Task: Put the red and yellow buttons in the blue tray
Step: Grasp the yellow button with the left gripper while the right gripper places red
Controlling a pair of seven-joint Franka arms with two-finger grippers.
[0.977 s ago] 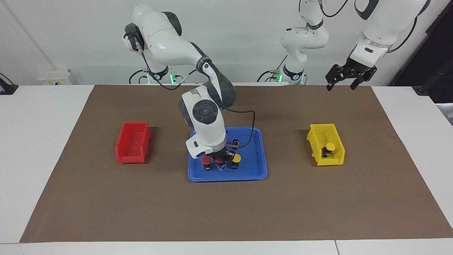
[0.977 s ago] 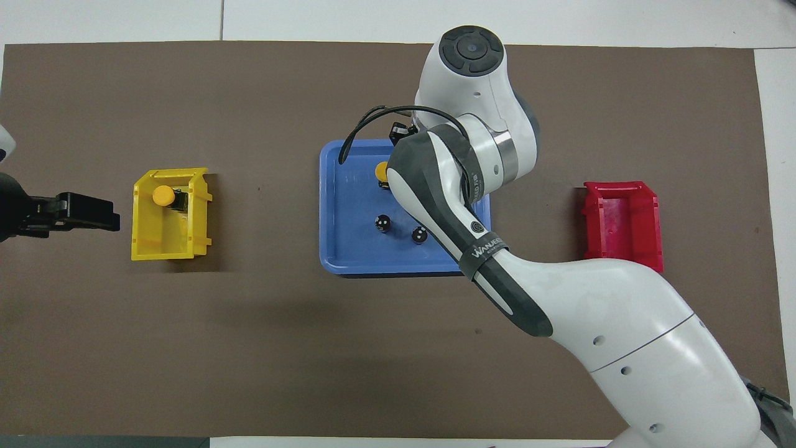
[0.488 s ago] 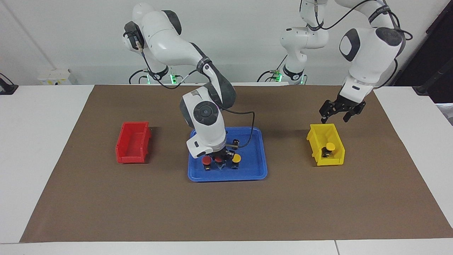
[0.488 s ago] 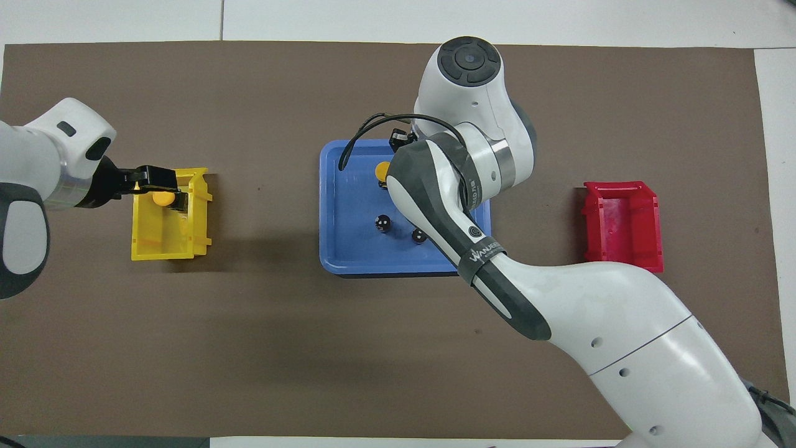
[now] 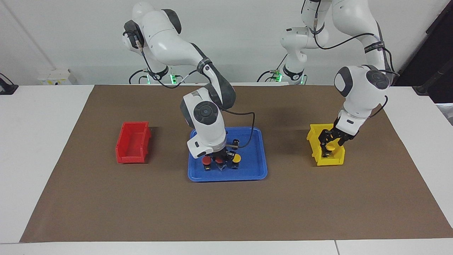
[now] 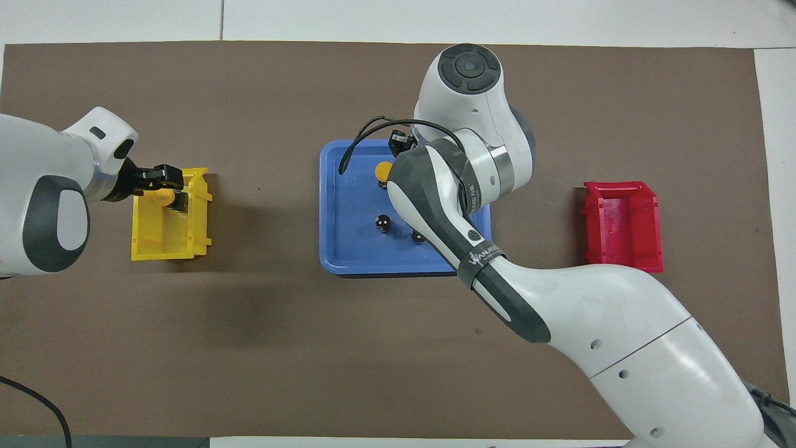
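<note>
The blue tray [image 5: 253, 156] lies mid-table and shows in the overhead view [image 6: 348, 242] too. In it stand a red button [image 5: 206, 161], a yellow button [image 5: 236, 158] and a second red button [image 5: 219, 160]. My right gripper [image 5: 219, 162] is down in the tray right over that second red button; my arm hides it in the overhead view. The other yellow button [image 5: 330, 146] stands in the yellow bin [image 5: 327, 162]. My left gripper [image 5: 331, 141] is lowered into that bin, open, one finger on each side of the button's cap [image 6: 163, 196].
Two capless dark cylinders [image 6: 384, 223] [image 6: 418, 236] stand in the tray nearer to the robots than the buttons. An empty red bin [image 5: 132, 141] sits toward the right arm's end of the table. A brown mat [image 5: 226, 212] covers the table.
My left arm swung from high above the table's edge down into the yellow bin, around the yellow button. My right gripper stayed in the tray.
</note>
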